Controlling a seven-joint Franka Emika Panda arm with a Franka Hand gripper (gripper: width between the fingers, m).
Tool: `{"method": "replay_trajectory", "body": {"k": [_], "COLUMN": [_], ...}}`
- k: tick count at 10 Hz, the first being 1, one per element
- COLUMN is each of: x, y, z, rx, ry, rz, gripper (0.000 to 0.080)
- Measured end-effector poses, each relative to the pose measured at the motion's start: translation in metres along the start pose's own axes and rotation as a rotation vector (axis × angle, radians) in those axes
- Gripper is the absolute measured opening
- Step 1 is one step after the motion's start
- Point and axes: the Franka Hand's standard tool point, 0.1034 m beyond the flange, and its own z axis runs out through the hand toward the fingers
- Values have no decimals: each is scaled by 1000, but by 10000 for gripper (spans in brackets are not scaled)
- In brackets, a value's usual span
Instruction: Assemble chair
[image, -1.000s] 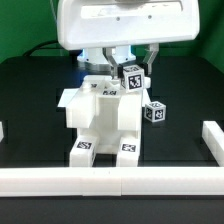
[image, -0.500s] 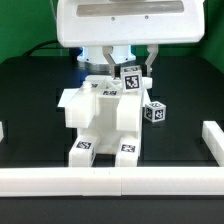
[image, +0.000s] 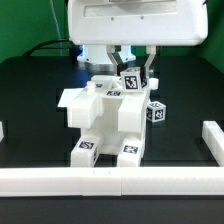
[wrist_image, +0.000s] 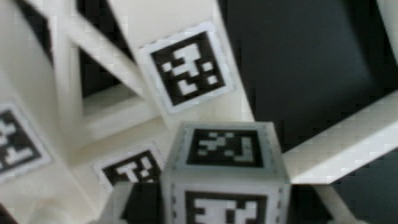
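Moved: gripper (image: 134, 67) and its cube have stayed in place.
Jaws: closed on a small white tagged cube.
Chair body (image: 100, 120): mid-table (image: 40, 90), lying down near the front border rail (image: 60, 180).
Done: several parts already joined into one block.
Left: fastening the held cube, which is against the body's upper rear; a loose tagged block (image: 155, 112) waits beside it.
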Motion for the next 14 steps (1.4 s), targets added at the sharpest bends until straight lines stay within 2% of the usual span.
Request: {"method": "replay_trajectory", "body": {"k": [4,5,6,7,8,14], "x": [-1,-1,-1,-1,-2,-5], "y": [-2,-2,-2,-2,-3,-5], "z": [0,0,0,0,0,2], "rx": [13,13,13,13,14,10], "ry": [-6,-6,-5,-5,-5,-3], "rz": [223,206,139,101,47,-460], "gripper": [291,492,602,602,641,649]}}
